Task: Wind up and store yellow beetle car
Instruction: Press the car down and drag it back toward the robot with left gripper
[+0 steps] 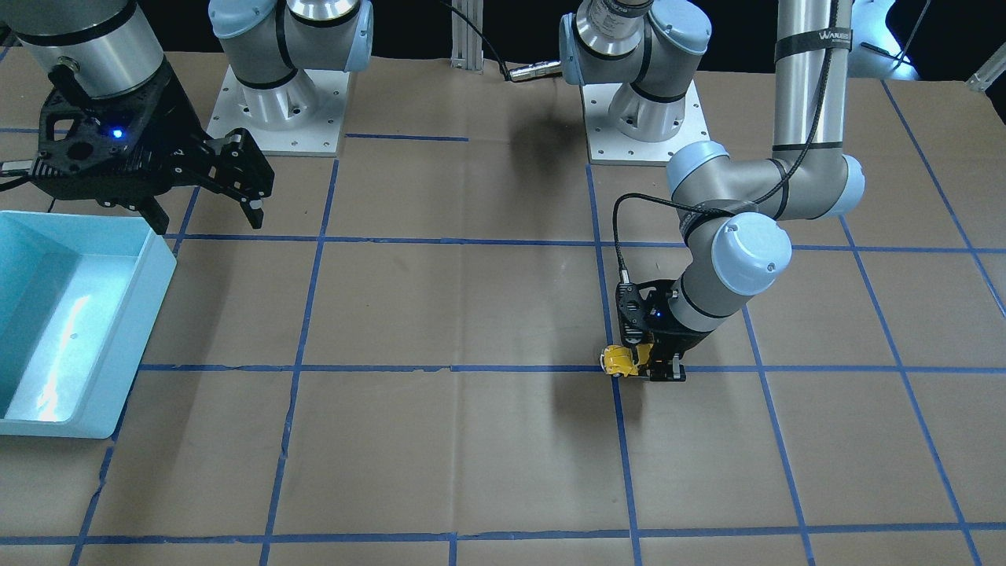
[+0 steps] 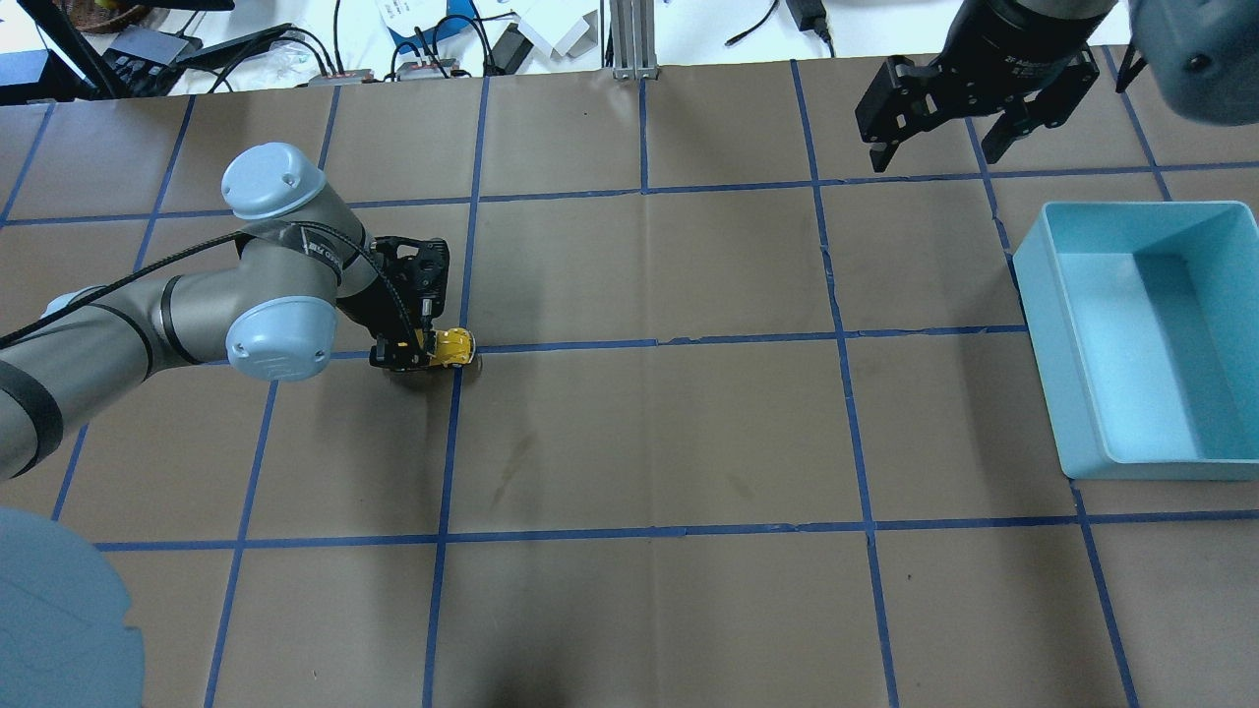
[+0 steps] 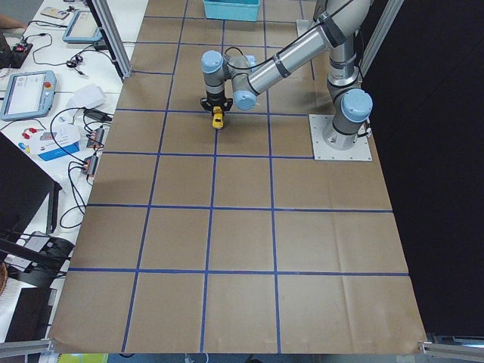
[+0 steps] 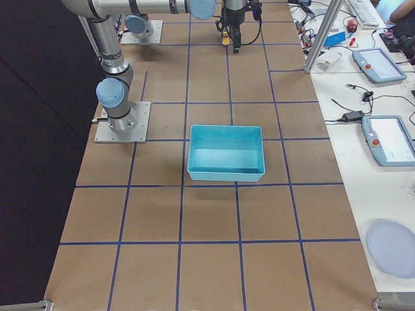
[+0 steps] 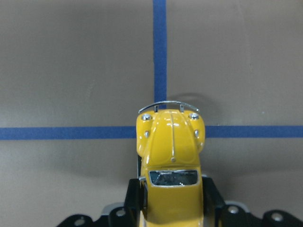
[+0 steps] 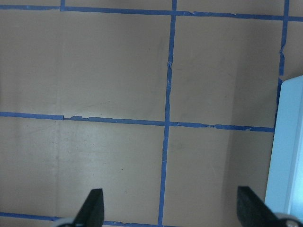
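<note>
The yellow beetle car (image 5: pixel 172 156) sits between the fingers of my left gripper (image 1: pixel 646 368), which is shut on its rear half. The car's nose points out over a crossing of blue tape lines. It is held low at the table; I cannot tell whether its wheels touch. It also shows in the front view (image 1: pixel 618 360), the overhead view (image 2: pixel 454 345) and the left side view (image 3: pixel 217 117). My right gripper (image 2: pixel 934 155) is open and empty, held high near the far corner of the light blue bin (image 2: pixel 1043 324). Its fingertips (image 6: pixel 94 203) show wide apart.
The light blue bin (image 1: pixel 149 259) stands empty at the robot's right end of the table; it also shows in the right side view (image 4: pixel 227 173). Brown paper with a blue tape grid covers the table (image 2: pixel 649 433). The arm bases (image 1: pixel 275 102) stand at the robot's edge.
</note>
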`<state>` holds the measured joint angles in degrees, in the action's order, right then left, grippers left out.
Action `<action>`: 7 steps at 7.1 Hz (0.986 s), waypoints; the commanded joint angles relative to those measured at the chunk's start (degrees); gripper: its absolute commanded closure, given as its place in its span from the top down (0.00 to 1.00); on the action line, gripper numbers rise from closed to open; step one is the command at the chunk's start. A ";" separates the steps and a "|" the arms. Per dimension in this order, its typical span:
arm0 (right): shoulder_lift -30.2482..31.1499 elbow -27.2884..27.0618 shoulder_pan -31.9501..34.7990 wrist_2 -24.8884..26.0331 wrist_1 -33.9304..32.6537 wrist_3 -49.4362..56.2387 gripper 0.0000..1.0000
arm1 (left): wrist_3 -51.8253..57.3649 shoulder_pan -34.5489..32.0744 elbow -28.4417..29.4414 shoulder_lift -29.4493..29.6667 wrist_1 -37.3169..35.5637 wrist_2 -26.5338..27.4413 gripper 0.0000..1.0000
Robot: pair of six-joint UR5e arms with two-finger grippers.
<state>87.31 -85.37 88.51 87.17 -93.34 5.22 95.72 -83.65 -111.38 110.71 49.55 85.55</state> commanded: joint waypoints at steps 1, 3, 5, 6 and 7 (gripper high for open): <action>-0.04 0.03 0.00 0.02 0.00 -0.04 1.00 | 0.08 0.07 0.02 0.03 0.02 1.19 0.24; -0.04 0.03 0.00 0.02 0.00 -0.04 1.00 | 0.16 0.07 -0.50 0.03 0.02 2.42 0.24; -0.04 0.03 0.00 0.11 0.00 0.05 1.00 | 0.43 0.07 -0.33 0.12 0.02 2.78 0.24; -0.04 0.03 0.00 0.11 0.00 -0.04 1.00 | 1.99 0.16 -0.16 0.12 -0.07 2.78 0.24; -0.04 0.03 0.00 0.20 0.00 0.05 1.00 | 2.18 0.42 -0.07 0.12 -0.07 2.87 0.24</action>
<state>87.28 -85.34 88.51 87.29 -93.34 5.22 97.25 -83.45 -111.57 110.82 49.51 88.32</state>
